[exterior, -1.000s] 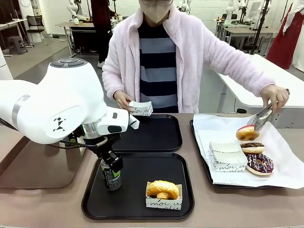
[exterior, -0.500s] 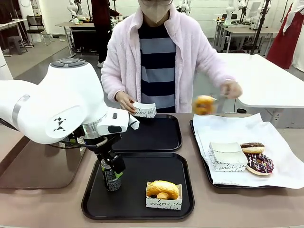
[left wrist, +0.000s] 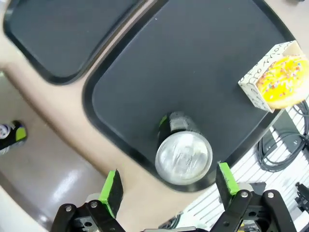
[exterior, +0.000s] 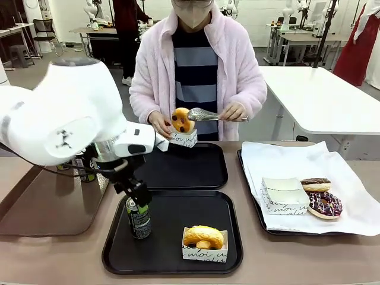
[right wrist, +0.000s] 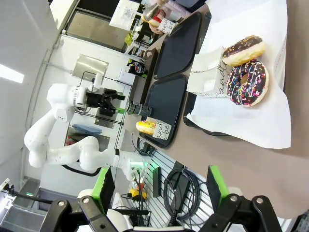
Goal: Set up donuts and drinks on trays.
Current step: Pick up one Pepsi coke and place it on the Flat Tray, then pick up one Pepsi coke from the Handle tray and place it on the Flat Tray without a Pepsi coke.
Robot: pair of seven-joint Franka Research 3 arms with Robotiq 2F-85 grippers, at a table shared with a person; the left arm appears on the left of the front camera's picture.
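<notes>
Two green pads [left wrist: 112, 189] of the left gripper [left wrist: 169, 186] stand wide apart and released, gripping nothing. The slim black soda can with a silver top [left wrist: 183, 155] lies just beyond them, centred on the gap and clear of both pads. In the front view the same gripper hangs right above the can's top, and the can stands upright in the near left corner of the nearer black rounded-square plastic tray [exterior: 172, 262]. On that tray's right side sits a golden-yellow ring donut [exterior: 203, 235] in a small white paper box with black script [exterior: 205, 253], well apart from the can. A second matching black tray [exterior: 196, 178] lies just behind the first. Above its far edge, the person's hand [exterior: 233, 111] holds metal tongs [exterior: 205, 114] with a glazed donut [exterior: 181, 120] over another white box [exterior: 184, 139] held in their other hand. To the right, a paper-lined tray [exterior: 279, 155] carries two chocolate donuts [exterior: 323, 203] and a stack of boxes [exterior: 284, 195]. The right gripper [right wrist: 161, 188] is likewise spread open and empty, off the near right of the table.
</notes>
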